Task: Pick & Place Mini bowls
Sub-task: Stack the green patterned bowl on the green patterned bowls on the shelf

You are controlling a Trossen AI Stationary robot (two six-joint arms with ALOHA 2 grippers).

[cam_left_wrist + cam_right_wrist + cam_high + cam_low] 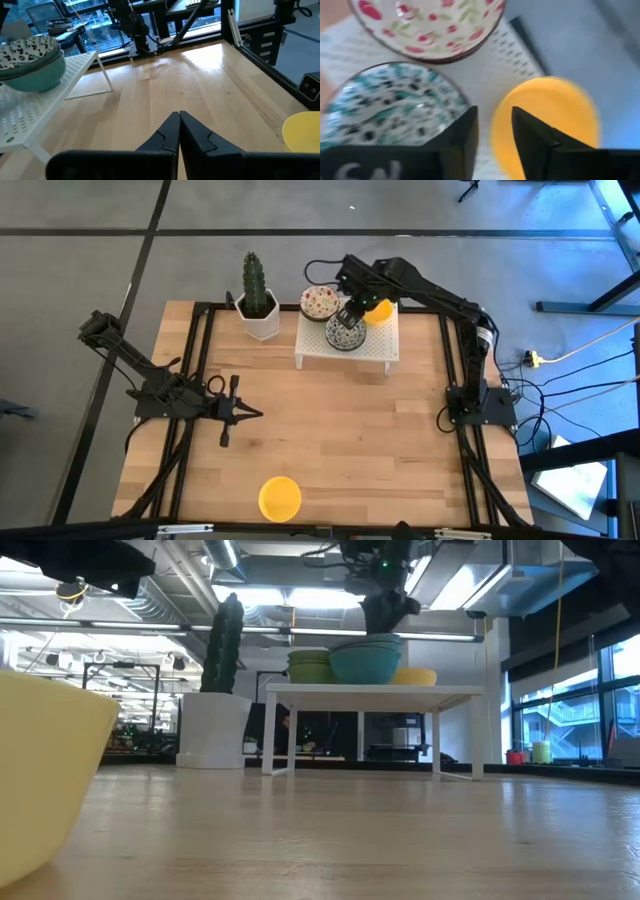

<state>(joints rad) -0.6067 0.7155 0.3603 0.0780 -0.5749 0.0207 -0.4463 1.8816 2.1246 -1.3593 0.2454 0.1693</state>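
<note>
White rack (385,350) holds red-speckled (319,303), blue-green (345,335) and yellow bowls (379,308); right gripper (352,311) spread above; left gripper (250,414) pressed together; lone yellow bowl (280,498) on wooden table (340,430).

A rack (385,350) stood at the far middle of the table (340,430). On it sat three piles of bowls: one (319,303) at its far left, one (344,335) in front of that, and one (379,308) to the right. A potted cactus (257,298) stood just left of the rack. A single bowl (280,498) lay alone near the table's front edge, well apart from the rack.
</note>
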